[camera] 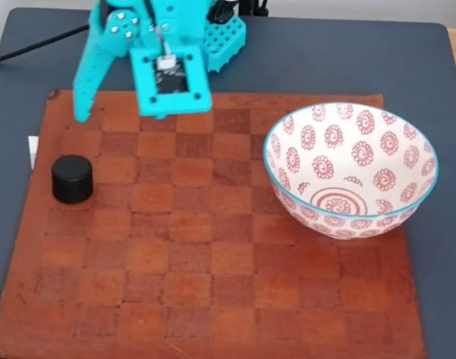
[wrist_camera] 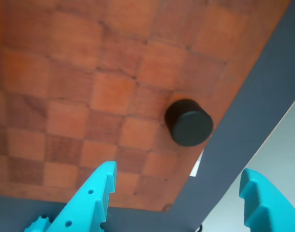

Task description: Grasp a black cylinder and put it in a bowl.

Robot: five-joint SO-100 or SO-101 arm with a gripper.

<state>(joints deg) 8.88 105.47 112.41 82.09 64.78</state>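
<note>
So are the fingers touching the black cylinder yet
Apart. In the wrist view the cylinder stands on the board ahead of the gripper, with bare checkered wood between it and both open fingers. The fixed view also shows a gap.

A brown checkered board (camera: 213,284) (worn, wooden-looking) lies on a dark blue-grey table (camera: 325,60); light is even.
</note>
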